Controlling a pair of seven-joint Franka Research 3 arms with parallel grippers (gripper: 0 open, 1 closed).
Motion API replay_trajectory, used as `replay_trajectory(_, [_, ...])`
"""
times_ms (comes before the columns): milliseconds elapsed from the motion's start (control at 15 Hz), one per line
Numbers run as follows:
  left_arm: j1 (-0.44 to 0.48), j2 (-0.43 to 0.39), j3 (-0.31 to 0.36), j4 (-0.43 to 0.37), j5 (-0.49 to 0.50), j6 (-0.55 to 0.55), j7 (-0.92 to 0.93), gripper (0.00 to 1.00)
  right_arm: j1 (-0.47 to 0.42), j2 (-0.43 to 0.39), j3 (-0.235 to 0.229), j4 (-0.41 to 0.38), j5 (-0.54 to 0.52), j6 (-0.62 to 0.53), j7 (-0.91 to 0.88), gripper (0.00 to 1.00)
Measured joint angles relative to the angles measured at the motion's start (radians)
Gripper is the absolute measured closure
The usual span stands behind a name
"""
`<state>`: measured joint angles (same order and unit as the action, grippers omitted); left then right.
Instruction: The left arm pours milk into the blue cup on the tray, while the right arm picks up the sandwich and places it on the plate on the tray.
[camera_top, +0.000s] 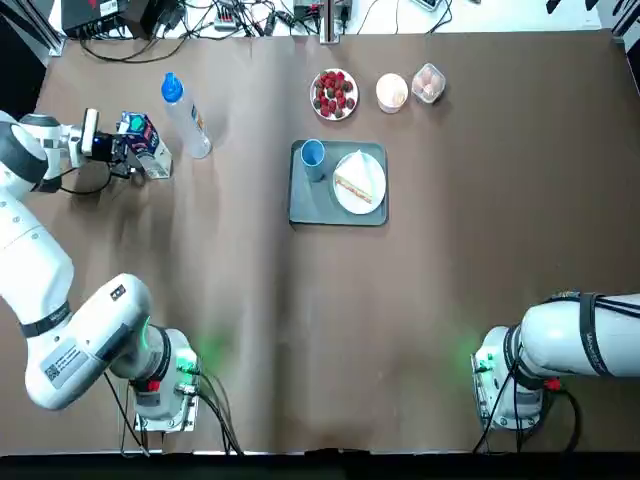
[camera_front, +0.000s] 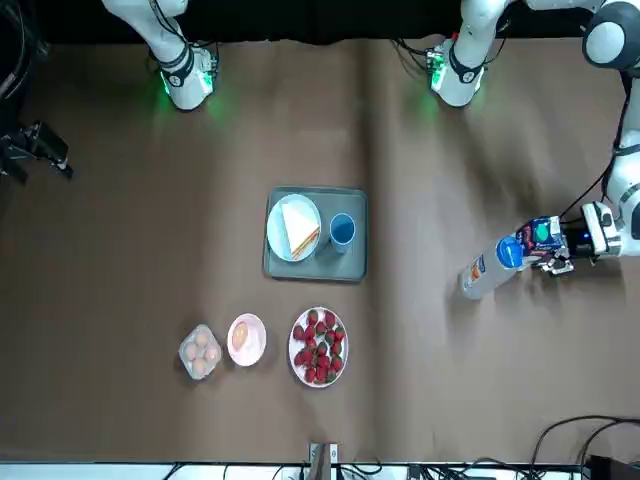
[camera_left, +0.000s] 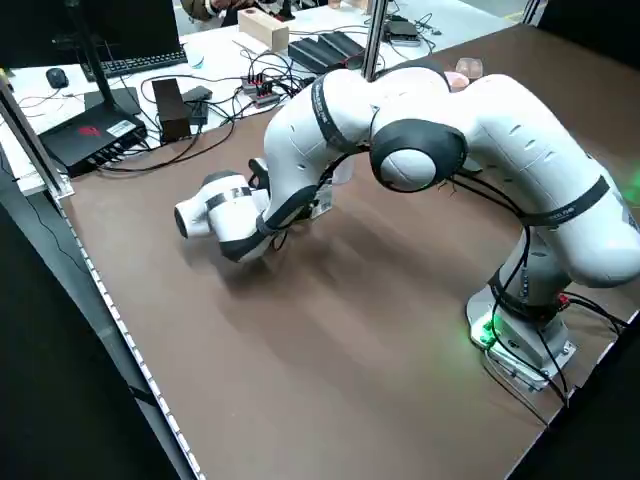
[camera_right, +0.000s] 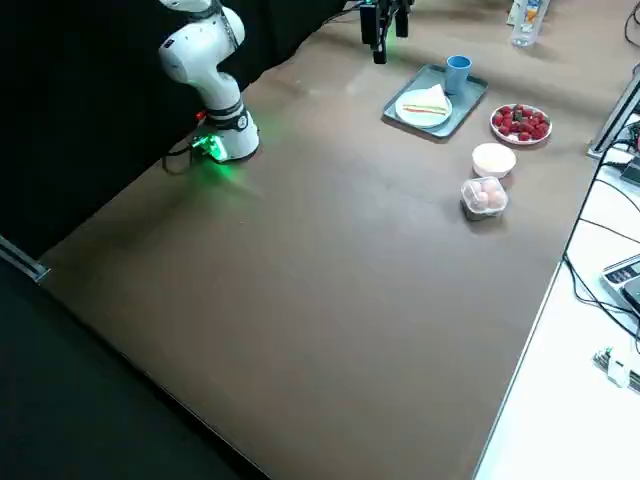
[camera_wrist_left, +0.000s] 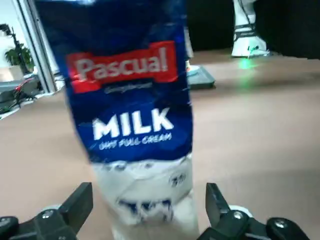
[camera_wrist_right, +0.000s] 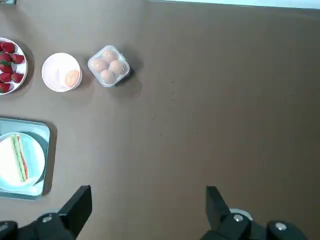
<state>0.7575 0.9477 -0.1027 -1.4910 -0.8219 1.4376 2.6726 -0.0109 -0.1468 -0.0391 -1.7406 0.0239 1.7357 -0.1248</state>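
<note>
The milk (camera_wrist_left: 132, 110) was faced by the open left gripper (camera_wrist_left: 149, 190) near the bench's (camera_top: 470, 220) left edge; the right gripper (camera_wrist_right: 149, 192) was held open rightward.

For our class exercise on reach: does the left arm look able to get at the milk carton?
Probably yes: the left tool is open, with the milk carton upright ahead between its fingers, nothing visible blocking.

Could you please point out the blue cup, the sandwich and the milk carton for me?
Blue cup (camera_front: 342, 230): front view, its rim and inside.
Sandwich (camera_right: 425, 100): right side view, its top.
Milk carton (camera_wrist_left: 132, 125): left wrist view, its printed front.
</note>
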Motion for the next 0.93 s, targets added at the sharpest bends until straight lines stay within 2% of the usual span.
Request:
replay_trajectory(267, [0.003, -0.023, 0.08, 0.056, 0.0, 0.001, -0.006, 0.0, 0.0, 0.0, 0.0, 0.0, 0.0, -0.001, 0.0, 0.0])
replay_trajectory(467, [0.003, -0.103, 0.135, 0.109, 0.03, -0.001, -0.081, 0.0, 0.0, 0.0, 0.0, 0.0, 0.001, -0.001, 0.0, 0.0])
replay_trajectory(600, [-0.015, -0.212, 0.135, 0.129, 0.114, -0.005, -0.226, 0.0, -0.001, 0.0, 0.0, -0.001, 0.001, -0.001, 0.0, 0.0])
replay_trajectory(667, [-0.074, -0.341, 0.135, 0.133, 0.21, -0.009, -0.393, 0.0, -0.001, 0.0, 0.0, -0.001, 0.001, -0.001, 0.0, 0.0])
replay_trajectory(933, [-0.287, -0.558, 0.13, 0.126, 0.354, -0.013, -0.608, 0.0, -0.001, 0.0, 0.0, -0.003, 0.001, -0.003, 0.0, 0.0])
